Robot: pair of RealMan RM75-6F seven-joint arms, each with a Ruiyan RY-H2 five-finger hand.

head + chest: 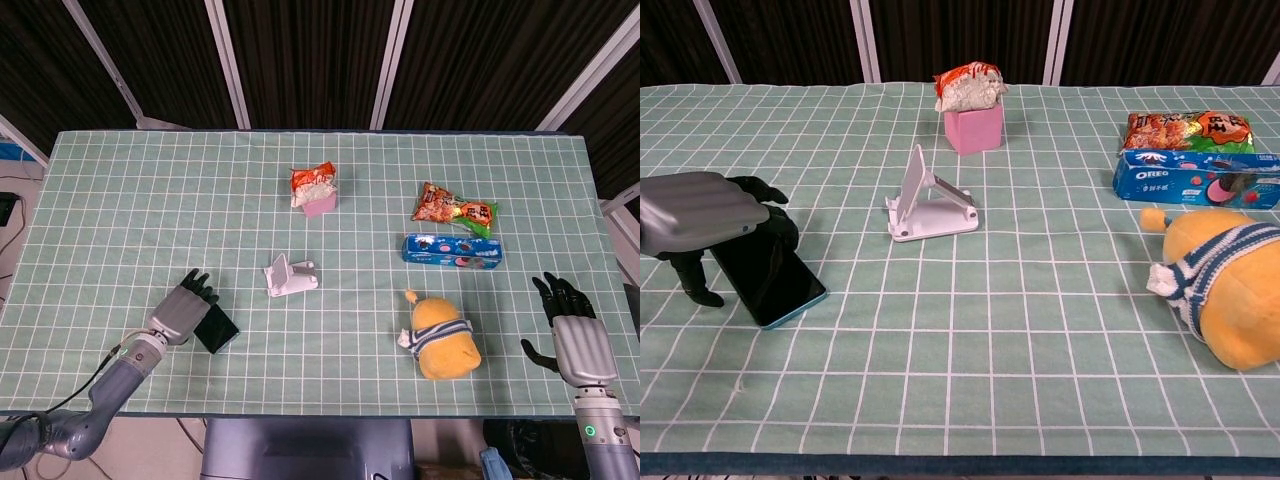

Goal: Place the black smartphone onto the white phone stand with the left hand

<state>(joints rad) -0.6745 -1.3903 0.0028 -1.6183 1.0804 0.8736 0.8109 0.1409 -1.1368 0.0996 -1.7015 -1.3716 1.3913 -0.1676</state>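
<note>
The black smartphone (775,283) lies flat on the desk (120,200), which has a green cloth with white squares on it. The left hand (702,212) sits right over the far end of the phone and hides part of it. Its fingers (765,190) are bent down over the phone, and the thumb hangs down on the near side. I cannot tell if the fingers are gripping the phone or only touching it. In the head view the left hand (184,308) covers most of the phone (218,329), so only one end peeks out. The white phone stand (930,203) stands near the phone, a little way off toward the middle of the desk, and nothing is on it. The right hand (570,322) is far away at the other side of the desk, with its fingers spread apart and nothing in them. Behind the stand is a pink box (973,127) with a snack bag on top. On the right side are a red snack bag (455,210), a blue cookie box (451,250) and a yellow plush toy (442,338).
</note>
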